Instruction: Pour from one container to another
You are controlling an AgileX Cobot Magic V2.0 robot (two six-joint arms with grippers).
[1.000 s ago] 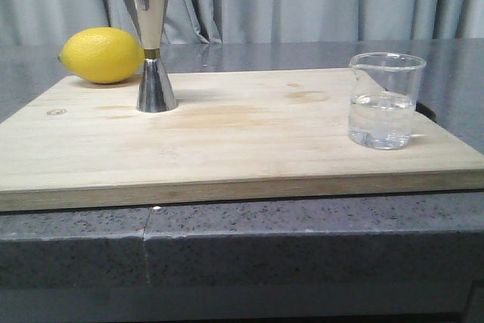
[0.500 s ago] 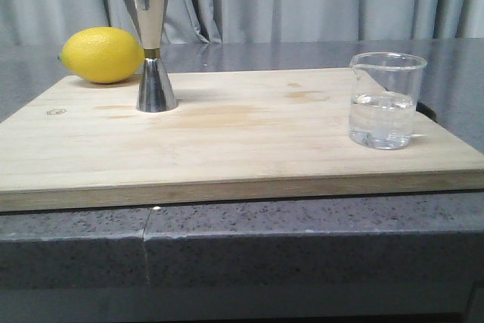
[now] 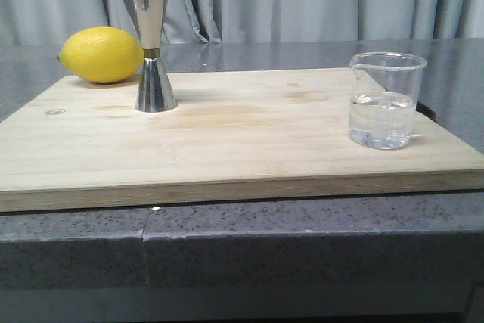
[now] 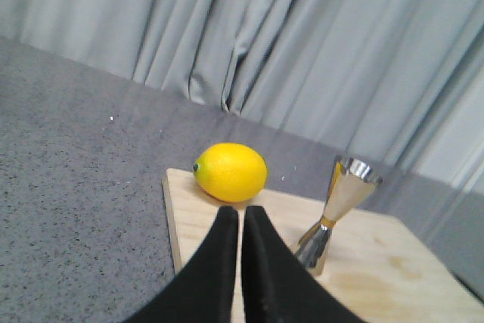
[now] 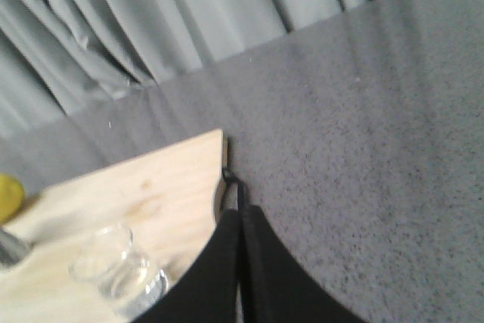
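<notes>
Very little differs from the earlier front views. The lemon (image 3: 100, 54) now sits a touch farther left of the jigger (image 3: 151, 45), its stem end nearer the picture's edge. The jigger itself appears a hair farther left on the cutting board (image 3: 227, 134). The shift is so slight it may be the camera's.

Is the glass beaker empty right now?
No, the front view shows the beaker standing upright on the wooden board with clear liquid filling roughly its lower half.
</notes>
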